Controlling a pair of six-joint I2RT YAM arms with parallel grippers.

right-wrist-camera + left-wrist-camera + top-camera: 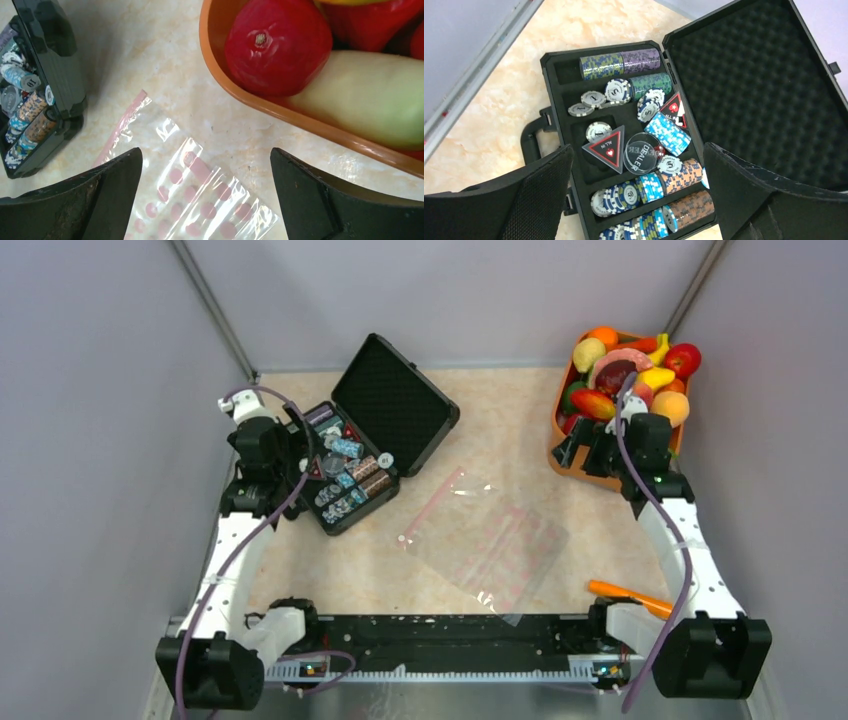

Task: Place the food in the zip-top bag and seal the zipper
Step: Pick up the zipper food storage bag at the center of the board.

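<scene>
Lying flat near the middle of the desk [520, 410], the zip-top bag [490, 540] has its pink zipper [432, 503] on the edge facing the black case [385, 430]. The food [625, 375] is heaped in an orange tray [212, 55] at the far right corner. The right pincer [205, 150] hovers spread wide, holding nothing, just beside the tray's rim. The left pincer [636, 147], equally spread, hangs over the open case's poker chips [666, 132].

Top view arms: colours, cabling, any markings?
Both arms match: white link shells, black joints and bases. A purple cable loops along the left arm and the right arm. The left pincer and right pincer are black, with broad wedge-shaped fingers, finely textured on the inside. No printed markings are legible.
</scene>
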